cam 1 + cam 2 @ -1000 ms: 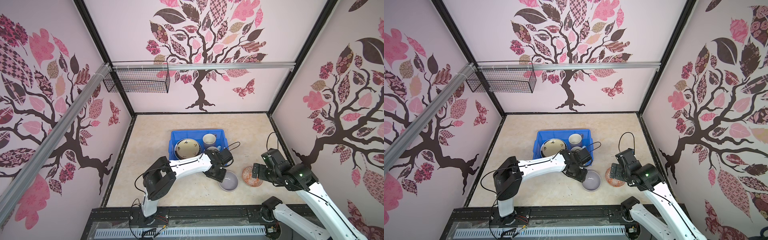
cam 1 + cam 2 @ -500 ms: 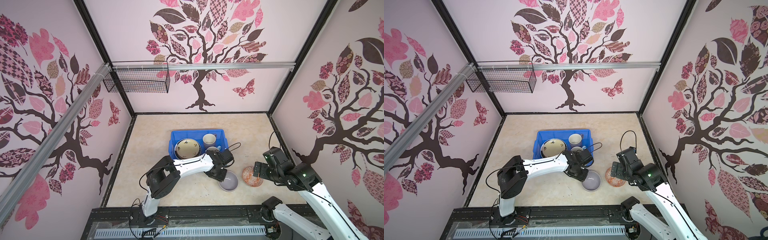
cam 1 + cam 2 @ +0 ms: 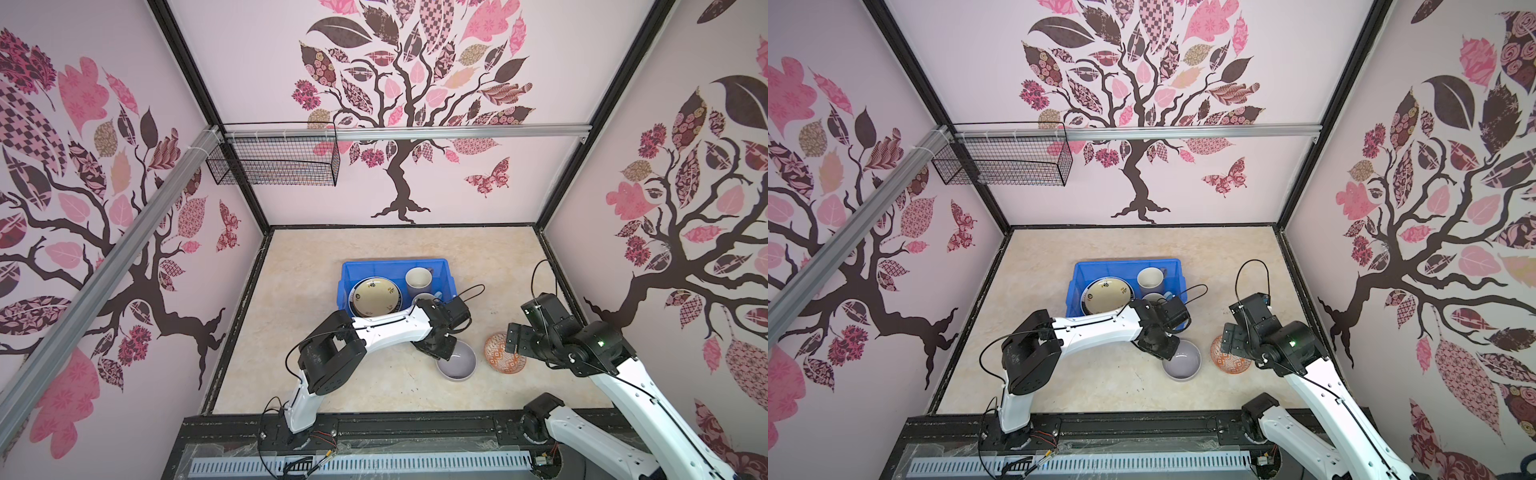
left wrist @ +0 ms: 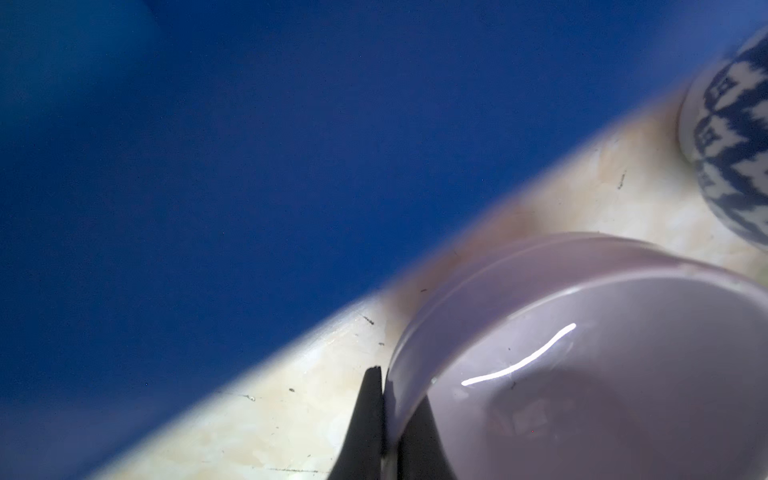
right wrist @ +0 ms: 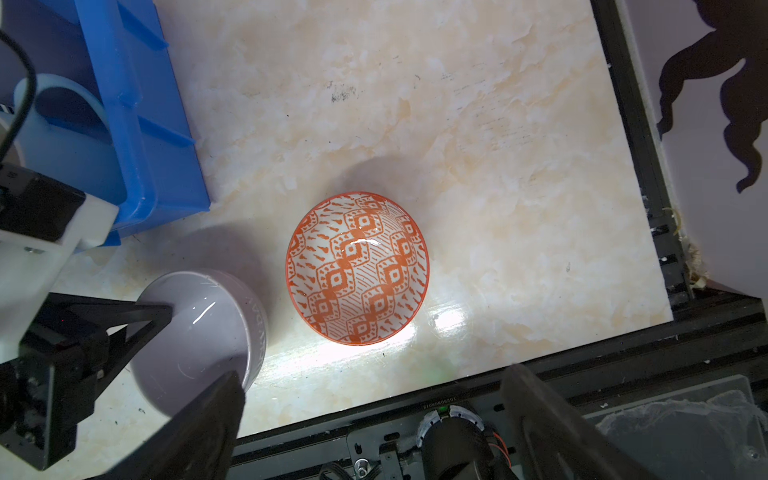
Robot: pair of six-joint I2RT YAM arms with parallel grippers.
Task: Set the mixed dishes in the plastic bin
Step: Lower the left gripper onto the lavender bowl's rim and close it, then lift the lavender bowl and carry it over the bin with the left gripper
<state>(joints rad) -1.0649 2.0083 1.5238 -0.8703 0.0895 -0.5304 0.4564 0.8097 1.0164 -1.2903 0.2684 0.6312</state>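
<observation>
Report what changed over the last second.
The left tool closed onto the rim of the lavender bowl, one finger inside, one outside. The bowl itself has not moved. The right tool stays wide open near the patterned bowl; the blue bin is unmoved.

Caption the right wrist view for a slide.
Open right gripper faces the orange-white patterned bowl; left gripper pinches the lavender bowl beside the plastic bin.

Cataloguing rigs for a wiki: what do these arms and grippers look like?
The left arm and right arm: white links, black joints, thin black cables. The left gripper and right gripper: black tapered fingers. A green light marks the right arm.
</observation>
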